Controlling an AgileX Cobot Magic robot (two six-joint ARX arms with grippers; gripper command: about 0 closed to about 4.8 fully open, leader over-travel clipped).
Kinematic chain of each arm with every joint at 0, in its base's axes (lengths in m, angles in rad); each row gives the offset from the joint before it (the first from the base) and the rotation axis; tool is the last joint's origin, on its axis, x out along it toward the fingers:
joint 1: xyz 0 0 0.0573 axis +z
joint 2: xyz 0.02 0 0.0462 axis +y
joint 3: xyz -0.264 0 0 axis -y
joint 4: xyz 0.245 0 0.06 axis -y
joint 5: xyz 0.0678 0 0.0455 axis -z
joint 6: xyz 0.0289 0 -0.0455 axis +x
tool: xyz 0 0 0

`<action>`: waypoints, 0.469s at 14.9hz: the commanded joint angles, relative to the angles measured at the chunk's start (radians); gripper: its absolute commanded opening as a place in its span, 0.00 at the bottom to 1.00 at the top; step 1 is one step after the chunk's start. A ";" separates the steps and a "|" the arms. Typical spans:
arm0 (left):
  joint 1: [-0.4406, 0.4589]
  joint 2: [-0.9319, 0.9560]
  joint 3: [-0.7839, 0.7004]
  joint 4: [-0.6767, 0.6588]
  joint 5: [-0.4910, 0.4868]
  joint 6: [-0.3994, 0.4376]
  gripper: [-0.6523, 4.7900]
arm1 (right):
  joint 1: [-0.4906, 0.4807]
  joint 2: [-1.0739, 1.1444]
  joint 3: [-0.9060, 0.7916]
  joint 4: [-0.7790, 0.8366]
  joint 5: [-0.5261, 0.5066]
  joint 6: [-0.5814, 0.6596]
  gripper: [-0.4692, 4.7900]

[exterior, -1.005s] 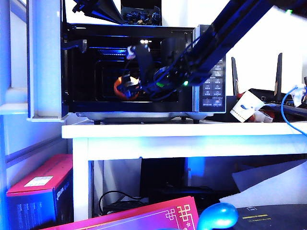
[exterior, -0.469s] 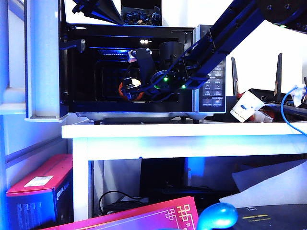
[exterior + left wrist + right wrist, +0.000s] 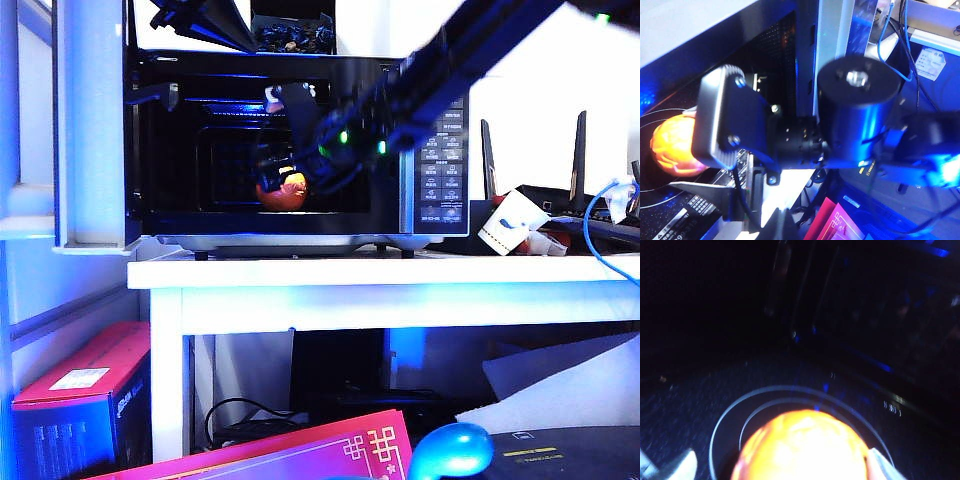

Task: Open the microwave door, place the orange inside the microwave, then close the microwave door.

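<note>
White table point(image 3: 300, 275) carries the microwave point(image 3: 300, 150), door point(image 3: 92, 125) swung aside; right pincer point(image 3: 780, 462) spread wide, orange point(image 3: 800, 447) resting on turntable, apparently released; left pincer seen at top left.

The right arm point(image 3: 470, 50) was a black boxy link, blurred, with green indicator lights near the microwave point(image 3: 300, 140) opening. In the left wrist view its wrist housing point(image 3: 857, 107) was a glossy black cylinder capped by a silver bolt, joining a grey screwed plate point(image 3: 727, 117).
</note>
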 commanded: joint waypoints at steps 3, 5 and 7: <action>-0.001 -0.009 0.004 0.005 0.003 0.008 0.11 | 0.004 -0.071 0.002 -0.205 0.033 -0.002 1.00; -0.001 -0.009 0.004 0.006 0.004 0.007 0.11 | 0.004 -0.101 0.002 -0.252 0.047 -0.003 1.00; -0.001 -0.009 0.004 0.006 0.004 0.007 0.11 | 0.004 -0.120 0.002 -0.278 0.047 -0.004 1.00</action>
